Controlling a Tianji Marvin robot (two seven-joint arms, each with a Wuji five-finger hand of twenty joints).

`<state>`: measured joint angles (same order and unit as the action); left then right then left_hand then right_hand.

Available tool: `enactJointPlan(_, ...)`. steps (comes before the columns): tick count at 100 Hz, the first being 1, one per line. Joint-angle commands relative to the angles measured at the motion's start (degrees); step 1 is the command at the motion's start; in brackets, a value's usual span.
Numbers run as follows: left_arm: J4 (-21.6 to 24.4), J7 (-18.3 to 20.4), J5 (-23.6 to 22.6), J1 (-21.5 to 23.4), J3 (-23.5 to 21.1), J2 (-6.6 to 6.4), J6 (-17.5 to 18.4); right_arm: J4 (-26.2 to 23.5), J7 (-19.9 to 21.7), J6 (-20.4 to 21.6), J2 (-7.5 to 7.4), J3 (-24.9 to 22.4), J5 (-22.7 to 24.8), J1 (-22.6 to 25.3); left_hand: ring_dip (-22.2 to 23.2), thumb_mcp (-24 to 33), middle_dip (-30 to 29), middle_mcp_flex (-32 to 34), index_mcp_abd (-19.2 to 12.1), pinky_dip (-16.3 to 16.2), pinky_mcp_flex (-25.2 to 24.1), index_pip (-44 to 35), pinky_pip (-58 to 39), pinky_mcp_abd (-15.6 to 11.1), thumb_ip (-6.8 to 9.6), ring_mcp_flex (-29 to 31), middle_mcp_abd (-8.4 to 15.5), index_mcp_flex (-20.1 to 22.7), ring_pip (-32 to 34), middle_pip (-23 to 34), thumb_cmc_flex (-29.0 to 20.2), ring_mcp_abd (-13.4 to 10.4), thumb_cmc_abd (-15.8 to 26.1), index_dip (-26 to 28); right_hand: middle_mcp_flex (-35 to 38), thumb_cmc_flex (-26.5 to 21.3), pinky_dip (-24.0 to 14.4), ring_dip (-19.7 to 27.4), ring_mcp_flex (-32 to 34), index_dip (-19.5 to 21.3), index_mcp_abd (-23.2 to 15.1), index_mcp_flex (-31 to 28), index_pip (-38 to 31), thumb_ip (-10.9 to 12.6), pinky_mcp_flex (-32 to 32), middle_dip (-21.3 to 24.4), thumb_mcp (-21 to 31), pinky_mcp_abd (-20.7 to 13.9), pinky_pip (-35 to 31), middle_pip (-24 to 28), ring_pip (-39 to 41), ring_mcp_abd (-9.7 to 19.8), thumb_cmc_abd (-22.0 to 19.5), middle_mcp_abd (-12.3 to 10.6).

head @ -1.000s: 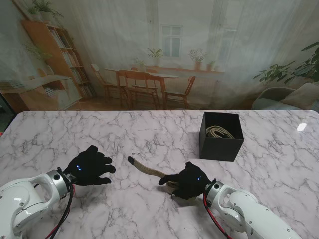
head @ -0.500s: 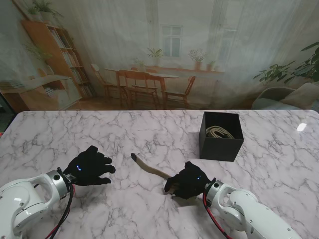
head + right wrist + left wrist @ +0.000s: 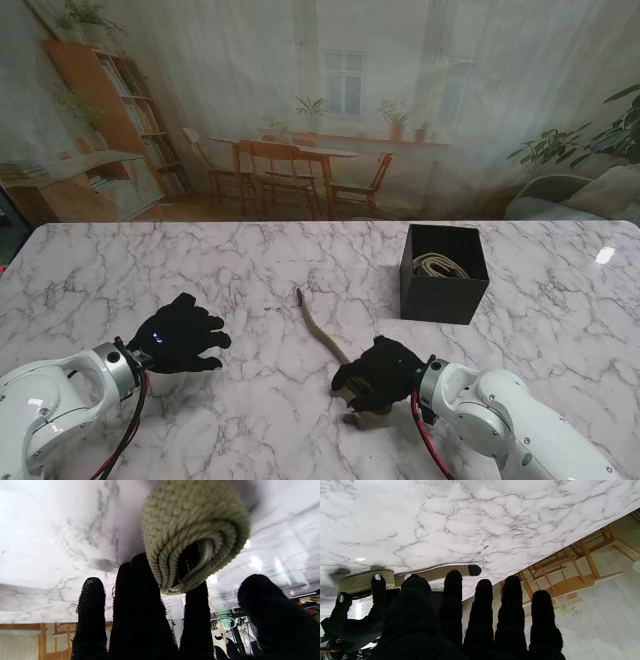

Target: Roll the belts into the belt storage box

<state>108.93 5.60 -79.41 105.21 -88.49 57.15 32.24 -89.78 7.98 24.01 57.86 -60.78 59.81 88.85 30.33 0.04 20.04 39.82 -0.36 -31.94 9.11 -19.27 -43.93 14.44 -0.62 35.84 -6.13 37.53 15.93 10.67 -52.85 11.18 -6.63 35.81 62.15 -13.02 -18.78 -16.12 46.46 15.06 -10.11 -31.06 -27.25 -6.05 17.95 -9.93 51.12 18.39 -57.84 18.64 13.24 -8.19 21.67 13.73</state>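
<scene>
Belt [image 3: 322, 334] | rolled end under right hand [image 3: 377, 374] fingers [image 3: 140, 600]

Both five-finger hands, the left hand [image 3: 180, 335] and right hand [image 3: 380, 372], wear black knitted gloves. Glossy white arm shells end in silver wrist rings. Red and black cables trail beneath each forearm.

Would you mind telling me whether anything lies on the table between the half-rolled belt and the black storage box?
Nothing visible does. The belt, held by the right robot hand, and the box are separated only by bare marble table. The box already holds a coiled belt.
</scene>
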Motion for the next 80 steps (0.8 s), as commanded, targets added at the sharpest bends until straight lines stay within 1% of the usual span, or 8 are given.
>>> enactJointPlan(1, -0.18, 0.61, -0.16, 0.22, 0.07, -0.01, -0.28, -0.18, 3.03, 0.38, -0.64, -0.17, -1.60, 1.34, -0.40, -0.75, -0.06, 0.13, -0.33, -0.14, -0.69, -0.07, 1.29, 2.66, -0.26, -0.88, -0.52, 1.46, -0.88, -0.66, -0.09, 0.38, 2.03, 0.42, -5.15, 0.38, 1.20, 2.98, -1.04, 0.70, 23.43, 0.75, -3.03, 1.72, -0.19, 4.63, 4.82, -0.99, 0.93, -13.80, -2.75, 4.08, 1.53, -5.65)
enactJointPlan(15, -0.31, 0.63, -0.16, 0.20, 0.11, -0.02, -0.43, -3.00, 10.08, 0.07, -1.28, -1.66, -3.91, 2.02, -0.41, -0.79, -0.05, 0.17, -0.33, -0.13, -0.69, -0.06, 1.30, 2.66, -0.28, -0.88, -0.54, 1.43, -0.89, -0.64, 0.00, 0.38, 2.07, 0.41, -9.61, -1.92, 3.97, 6.69, -4.71, 0.24, 25.24, 5.00, -1.21, 3.57, -0.83, 5.30, 18.45, -2.26, 2.30, -15.93, -4.36, 3.86, 7.85, -4.66)
enactJointPlan(32, -0.41, 0.90, -0.05, 0.09, 0.26, -0.02, -0.60, -3.86, 11.55, 0.25, -1.55, -2.34, -2.90, 2.37, -0.41, -0.75, -0.05, 0.19, -0.35, -0.12, -0.70, -0.08, 1.33, 2.60, -0.26, -0.89, -0.61, 1.47, -0.90, -0.63, -0.11, 0.35, 2.04, 0.43, -11.46, -8.48, 5.25, 7.53, -5.94, 1.40, 25.35, 7.04, -0.76, 8.87, 0.16, 5.47, 37.89, -4.97, 3.15, -16.26, -4.17, 3.71, 16.44, -4.67)
enactJointPlan(42, -0.45, 1.13, 0.00, -0.03, 0.34, -0.03, -0.54, -4.42, 12.87, 0.16, -1.77, -2.35, -1.50, 2.35, -0.41, -0.77, -0.06, 0.14, -0.29, -0.13, -0.69, -0.08, 1.32, 2.60, -0.26, -0.90, -0.61, 1.49, -0.90, -0.66, -0.06, 0.37, 2.05, 0.43, -13.49, -14.94, 5.73, 7.90, -6.99, 1.86, 25.69, 9.23, -0.48, 14.70, 0.34, 5.64, 38.83, -6.81, 3.93, -16.77, -4.94, 3.70, 19.71, -4.53)
enactJointPlan(57, -0.50, 1.48, 0.10, -0.28, 0.44, -0.06, -0.31, -5.25, 14.77, -0.36, -1.99, -2.33, -0.86, 2.37, -0.41, -0.76, -0.05, 0.16, -0.36, -0.14, -0.65, -0.11, 1.30, 2.63, -0.26, -0.90, -0.50, 1.51, -0.90, -0.64, -0.13, 0.34, 1.97, 0.45, -16.48, -17.69, 6.39, 8.68, -8.01, 2.00, 26.36, 11.00, -0.19, 15.09, 0.43, 5.84, 38.83, -6.69, 5.16, -17.37, -6.37, 2.08, 20.19, -2.43)
enactJointPlan(64, -0.57, 1.58, 0.13, -0.41, 0.50, -0.08, -0.26, -5.59, 15.53, -1.30, -1.96, -2.40, -1.84, 2.52, -0.41, -0.74, -0.05, 0.15, -0.40, -0.13, -0.66, -0.09, 1.30, 2.61, -0.25, -0.89, -0.56, 1.46, -0.89, -0.65, -0.18, 0.31, 1.97, 0.44, -17.96, -10.76, 7.32, 9.40, -8.13, 1.30, 26.49, 10.67, -0.08, 9.87, 0.75, 6.00, 38.81, -4.95, 6.40, -17.52, -7.48, -0.37, 15.85, 0.44)
enactJointPlan(69, -0.58, 1.64, 0.11, -0.44, 0.51, -0.08, -0.26, -5.78, 15.80, -2.60, -1.86, -2.39, -3.12, 2.72, -0.40, -0.73, -0.05, 0.20, -0.35, -0.14, -0.66, -0.10, 1.29, 2.66, -0.25, -0.87, -0.50, 1.44, -0.88, -0.63, -0.22, 0.39, 1.96, 0.45, -18.40, -7.89, 7.77, 9.59, -7.97, 0.77, 26.32, 10.01, -0.46, 6.56, 1.00, 6.07, 34.73, -4.03, 6.77, -17.57, -7.73, -1.98, 8.51, 2.13)
enactJointPlan(80, -0.59, 1.58, 0.05, -0.39, 0.47, -0.08, -0.31, -5.77, 15.53, -4.09, -1.65, -2.45, -4.60, 2.96, -0.41, -0.75, -0.05, 0.15, -0.41, -0.13, -0.71, -0.11, 1.30, 2.65, -0.26, -0.89, -0.48, 1.44, -0.88, -0.64, -0.19, 0.34, 1.97, 0.45, -17.62, -6.10, 8.24, 9.57, -7.07, -0.92, 25.98, 7.64, -1.84, 5.17, 1.50, 6.05, 20.60, -3.69, 6.65, -17.33, -7.52, -2.92, -7.36, 2.81)
